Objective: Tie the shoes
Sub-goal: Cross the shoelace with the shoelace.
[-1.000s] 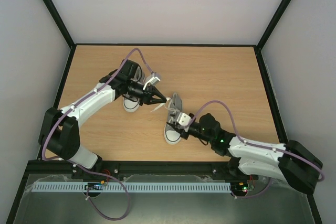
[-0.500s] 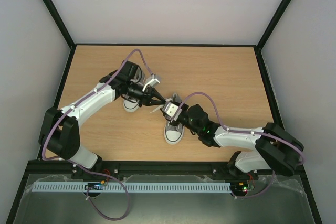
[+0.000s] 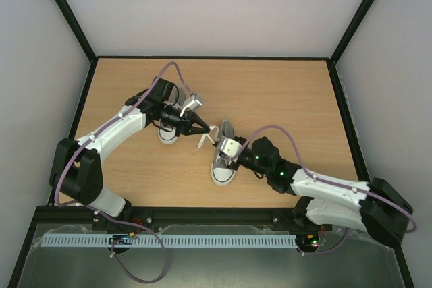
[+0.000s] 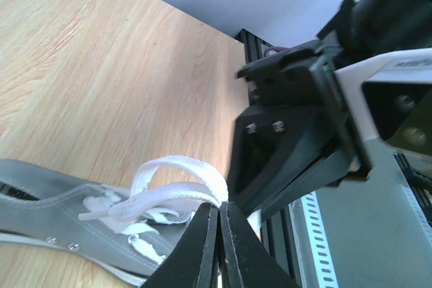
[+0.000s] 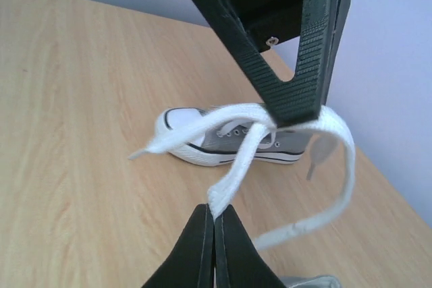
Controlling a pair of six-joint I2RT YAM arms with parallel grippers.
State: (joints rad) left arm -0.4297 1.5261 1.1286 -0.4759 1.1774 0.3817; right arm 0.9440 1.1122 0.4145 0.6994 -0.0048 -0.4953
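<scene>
Two grey shoes with white toe caps lie on the wooden table: one under my left arm, the other in front of my right arm. Above the nearer shoe's opening my left gripper is shut on a loop of white lace. My right gripper is shut on a strand of that lace, just below the left gripper's fingers. In the top view both grippers, left and right, meet tip to tip. The far shoe stands on its sole.
A black frame edges the table, with pale walls behind and at both sides. A slotted white cable rail runs along the near edge between the arm bases. A purple cable arches over the left arm.
My right gripper has shut on the lace strand and drawn back a little toward its base. The left gripper stays shut on the loop and has hardly moved.
</scene>
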